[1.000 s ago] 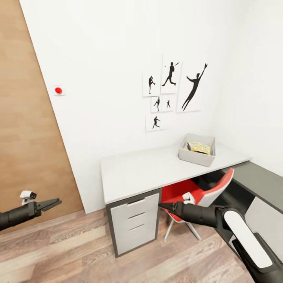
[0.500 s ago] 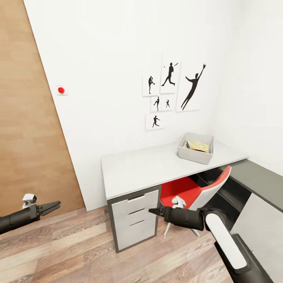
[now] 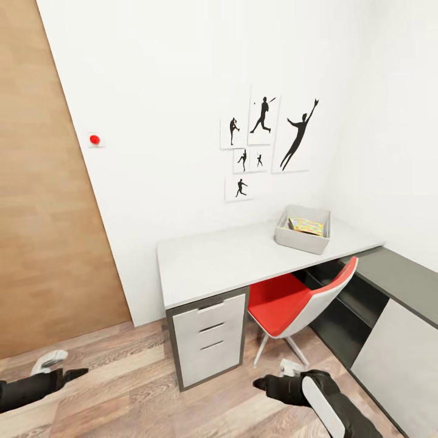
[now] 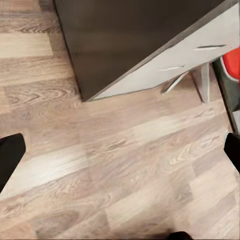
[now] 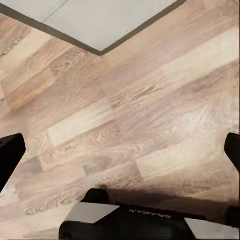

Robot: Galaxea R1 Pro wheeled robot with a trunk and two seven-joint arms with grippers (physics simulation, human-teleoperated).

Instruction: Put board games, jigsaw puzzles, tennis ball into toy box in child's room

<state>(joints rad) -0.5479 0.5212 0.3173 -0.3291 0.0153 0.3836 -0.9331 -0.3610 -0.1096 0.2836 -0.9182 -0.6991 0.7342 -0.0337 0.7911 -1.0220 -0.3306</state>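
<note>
Wood floor (image 3: 134,389) now behind both lowered grippers.

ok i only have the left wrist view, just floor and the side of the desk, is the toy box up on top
observer: yes, the toy box stands on the table at its far right end, with a flat colourful toy inside.
operator: what's the red bit past the drawers
observer: a red and white chair, tucked partly under the table.
operator: right hand carrying anything
observer: no, the right hand is open with only floor between its fingers.
</note>
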